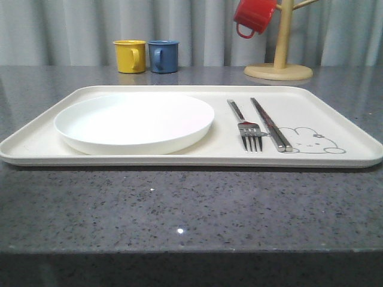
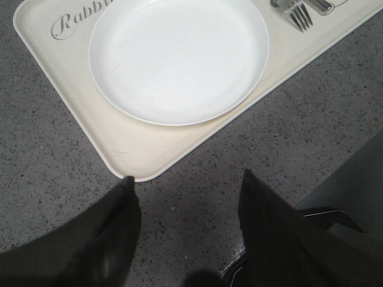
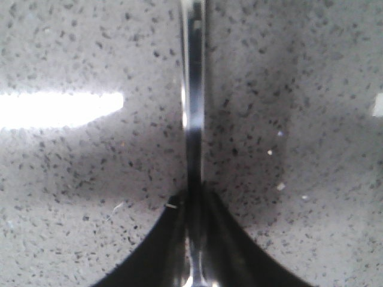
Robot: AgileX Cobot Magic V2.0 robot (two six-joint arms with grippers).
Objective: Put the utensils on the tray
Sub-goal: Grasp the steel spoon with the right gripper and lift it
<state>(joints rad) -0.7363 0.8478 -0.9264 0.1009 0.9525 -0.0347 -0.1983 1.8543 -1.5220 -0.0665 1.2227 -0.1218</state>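
The cream tray lies across the grey counter. On it sit the round white plate at the left, then the steel fork and the pair of chopsticks by the rabbit drawing. My left gripper hangs open over bare counter just off a corner of the tray, near the plate; the fork tines peek in at the frame's edge. My right gripper is shut on a slim steel handle, apparently the spoon's, low over the counter; its bowl is out of view.
A yellow mug and a blue mug stand behind the tray. A red mug hangs on a wooden mug tree at the back right. The counter's front edge runs below the tray.
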